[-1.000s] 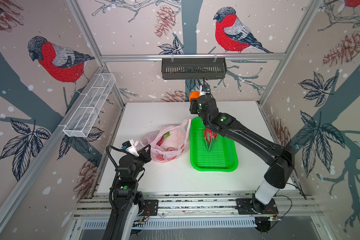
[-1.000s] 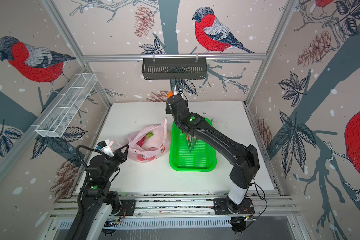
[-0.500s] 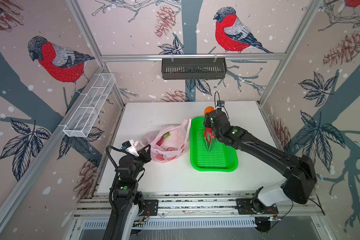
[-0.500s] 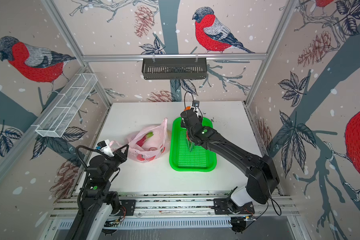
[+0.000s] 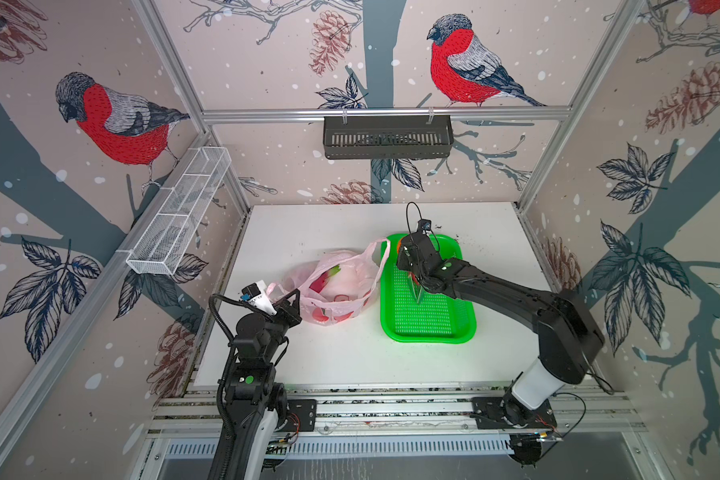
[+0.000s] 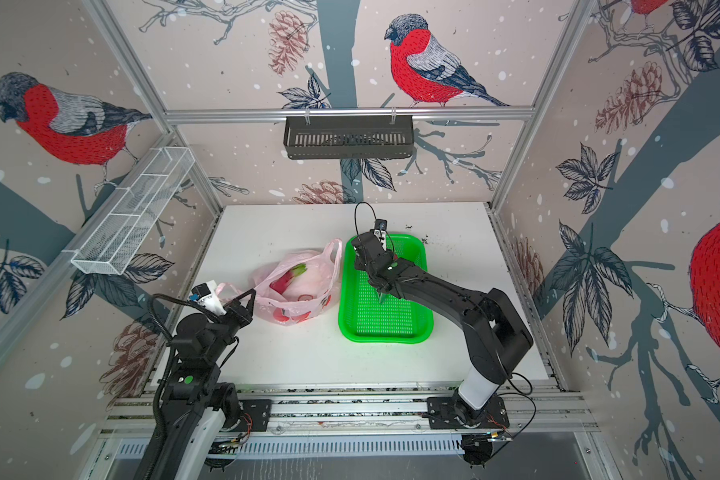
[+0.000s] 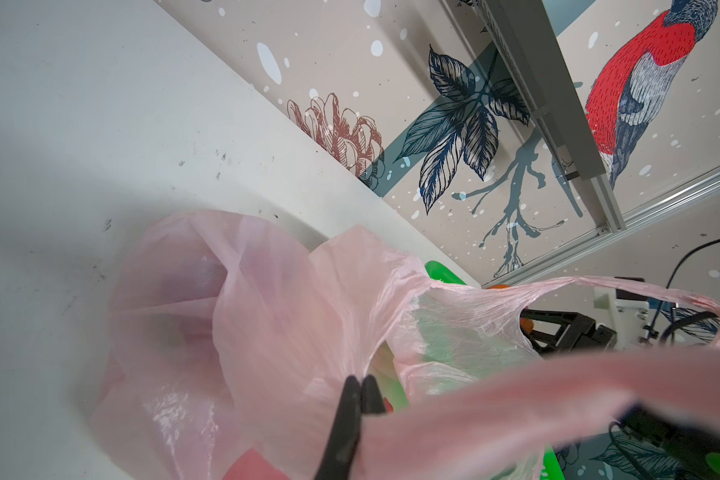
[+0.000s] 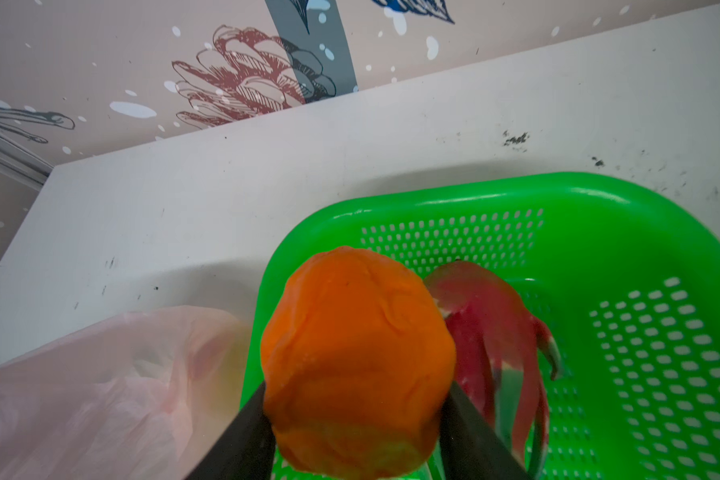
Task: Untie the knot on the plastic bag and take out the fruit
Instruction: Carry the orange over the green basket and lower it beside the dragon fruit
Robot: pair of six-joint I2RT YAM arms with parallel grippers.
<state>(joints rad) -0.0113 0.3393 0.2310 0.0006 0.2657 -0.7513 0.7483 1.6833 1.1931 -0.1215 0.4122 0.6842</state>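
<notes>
The right gripper clamps an orange fruit over the green basket, beside a dragon fruit lying inside. The left gripper is pinched tight on the plastic bag, just left of the basket.

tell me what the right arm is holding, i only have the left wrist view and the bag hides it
Observer: The right pincer is shut on an orange fruit at the far corner of the green basket, nearest the pink bag.
Operator: anything in the basket yet
Observer: One dragon fruit lies in it, beside the orange fruit.
Operator: any fruit inside the bag
Observer: Yes, both top views show a second dragon fruit in the pink bag's open mouth.
</notes>
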